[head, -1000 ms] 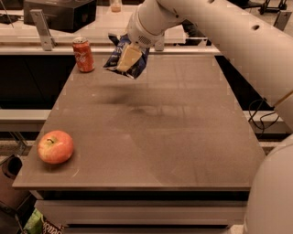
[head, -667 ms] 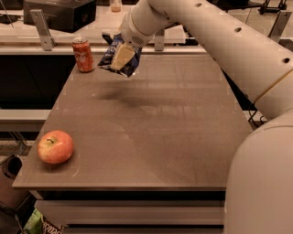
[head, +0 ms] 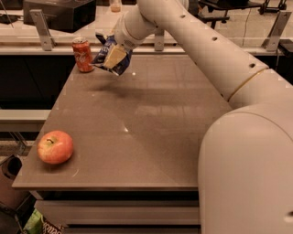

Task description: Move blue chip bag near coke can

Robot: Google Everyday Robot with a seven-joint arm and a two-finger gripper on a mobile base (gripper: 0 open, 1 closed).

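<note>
The blue chip bag (head: 111, 58) is held in my gripper (head: 109, 45) above the far left part of the table (head: 137, 119). The bag is crinkled, dark blue, and tilts down to the left. Its shadow falls on the table below it. The coke can (head: 83, 54) stands upright at the table's far left corner, just left of the bag. My white arm reaches in from the right.
A red-yellow apple (head: 55, 146) lies near the table's front left corner. A counter with a black box (head: 59, 13) and metal brackets runs behind the table. A green bag (head: 34, 222) lies on the floor at the lower left.
My gripper has carried the chip bag leftward toward the coke can. The can and apple have not moved.
</note>
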